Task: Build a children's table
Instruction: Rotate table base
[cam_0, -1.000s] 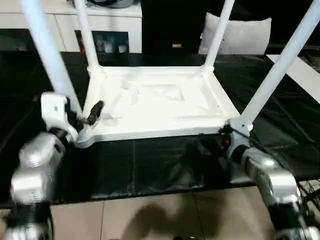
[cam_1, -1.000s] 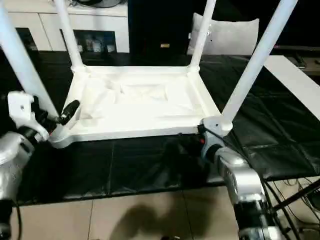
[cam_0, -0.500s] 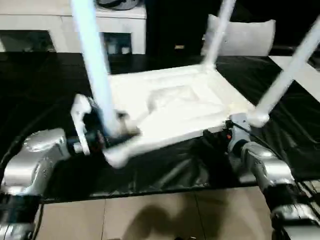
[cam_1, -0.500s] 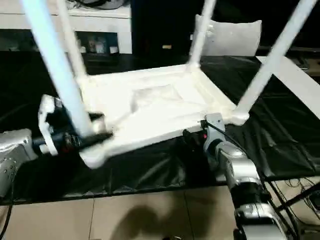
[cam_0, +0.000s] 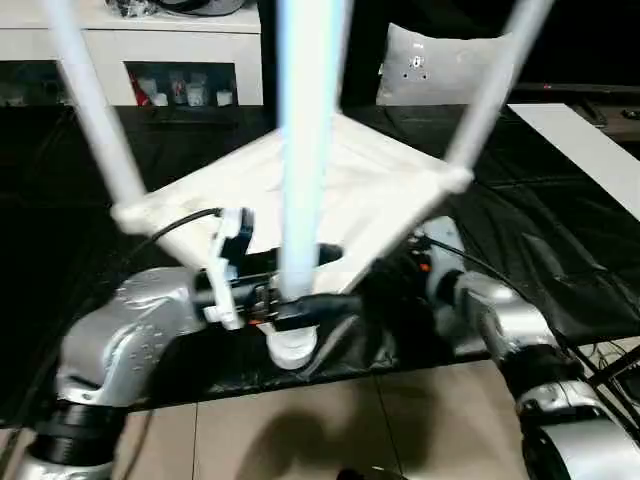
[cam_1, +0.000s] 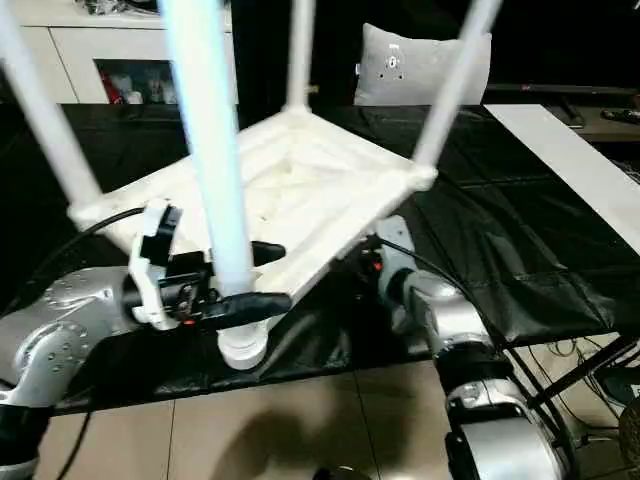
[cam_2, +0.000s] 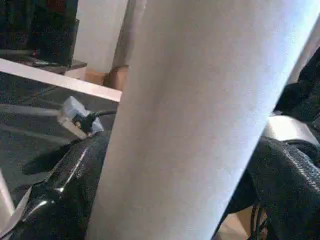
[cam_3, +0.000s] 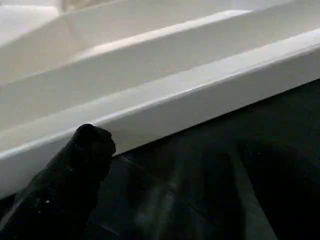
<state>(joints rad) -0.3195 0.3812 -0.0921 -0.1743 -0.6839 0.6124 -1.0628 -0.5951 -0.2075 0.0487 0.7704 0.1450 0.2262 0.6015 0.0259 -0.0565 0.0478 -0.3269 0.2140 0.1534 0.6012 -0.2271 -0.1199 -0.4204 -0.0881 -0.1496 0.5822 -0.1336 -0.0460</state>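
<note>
On work table (cam_1: 520, 270): upturned children's table (cam_1: 310, 190)

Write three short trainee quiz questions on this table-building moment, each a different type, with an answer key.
1. True or false: the tabletop lies with its ribbed underside facing up.
2. Multiple choice: the left gripper is clamped on A) the near leg just above its corner socket, B) the tabletop's far edge, C) a cable.
3. Fill in: the right gripper sits against the tabletop's near ____, above the black work table.

Key: 1 true. 2 A. 3 edge.
</note>
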